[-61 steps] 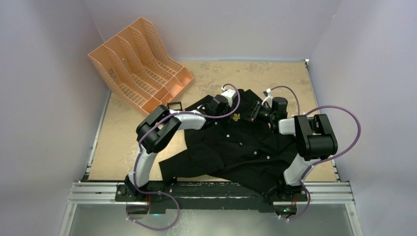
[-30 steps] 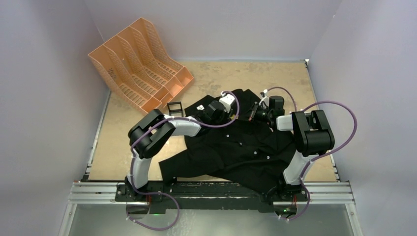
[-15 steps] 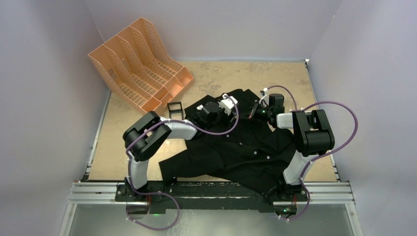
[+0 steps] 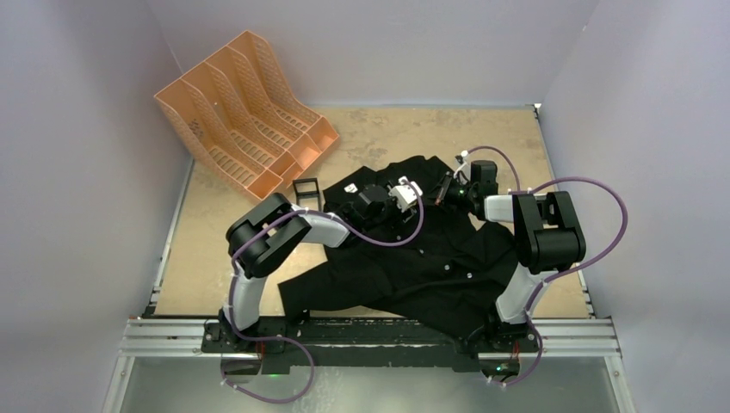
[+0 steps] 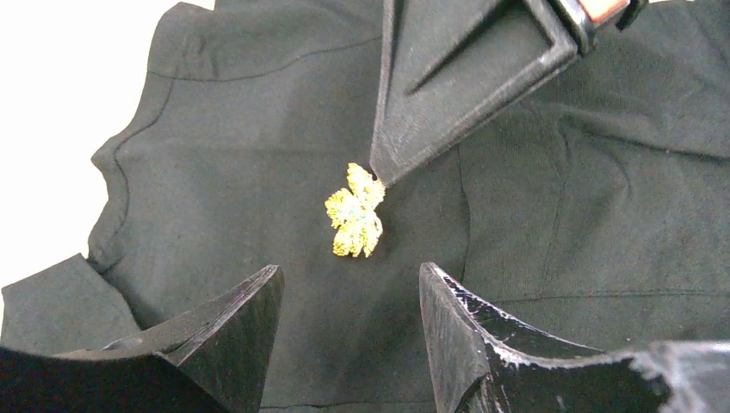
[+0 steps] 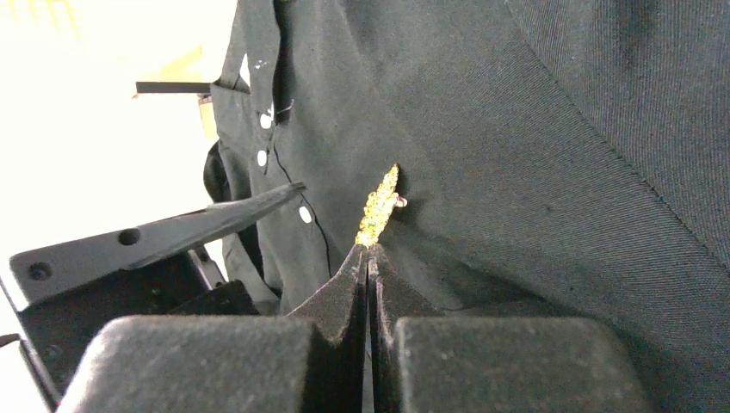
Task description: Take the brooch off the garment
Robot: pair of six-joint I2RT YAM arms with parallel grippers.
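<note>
The black garment (image 4: 413, 258) lies spread on the table. The gold leaf-shaped brooch (image 5: 355, 212) sits on its fabric and also shows edge-on in the right wrist view (image 6: 379, 205). My right gripper (image 6: 368, 251) is shut, its tips pinching the brooch's edge; it shows in the left wrist view (image 5: 379, 172) touching the brooch from above. My left gripper (image 5: 350, 280) is open and empty, its fingers (image 5: 250, 318) just short of the brooch on either side. In the top view the left gripper (image 4: 419, 205) and right gripper (image 4: 441, 193) meet over the shirt, and the brooch is hidden.
An orange file rack (image 4: 245, 107) stands at the back left. A small black frame (image 4: 306, 188) lies beside the shirt's left edge. Grey walls close in both sides and the back. White shirt buttons (image 6: 304, 214) run along the placket.
The left wrist has turned and shifted slightly and now covers the brooch in the top view. The right gripper has shifted slightly toward the back.
</note>
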